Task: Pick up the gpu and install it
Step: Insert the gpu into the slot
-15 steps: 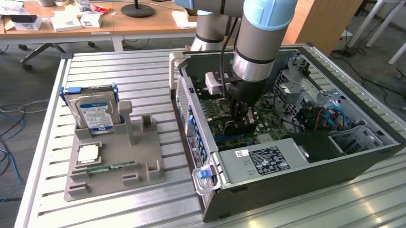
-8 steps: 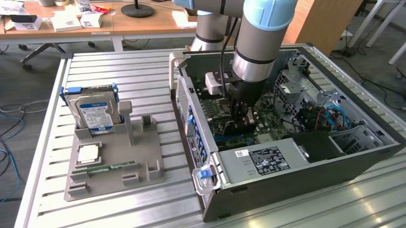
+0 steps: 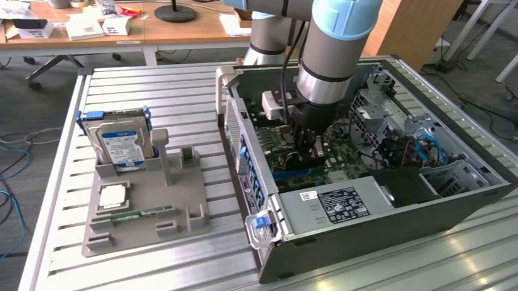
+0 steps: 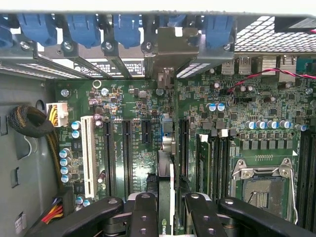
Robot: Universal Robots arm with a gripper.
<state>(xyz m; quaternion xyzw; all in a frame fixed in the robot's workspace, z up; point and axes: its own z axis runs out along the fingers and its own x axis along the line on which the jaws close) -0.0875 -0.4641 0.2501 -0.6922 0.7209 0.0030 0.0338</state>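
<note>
Gpu (image 4: 166, 160) | we see it edge-on, upright above the motherboard (image 4: 237, 103) slots, end bracket at the motherboard's rear edge | gripper (image 4: 170, 217) clamped on it | pickup done; we judge seating unfinished, cannot tell if it is fully in the slot

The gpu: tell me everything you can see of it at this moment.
In the wrist view the gpu shows edge-on: a thin dark card standing upright over the green motherboard, in line with its expansion slots. Its silver metal bracket is at the case's rear panel, below the blue latches. The hand grips it, with black fingers on either side. I cannot tell whether it is fully seated.
</note>
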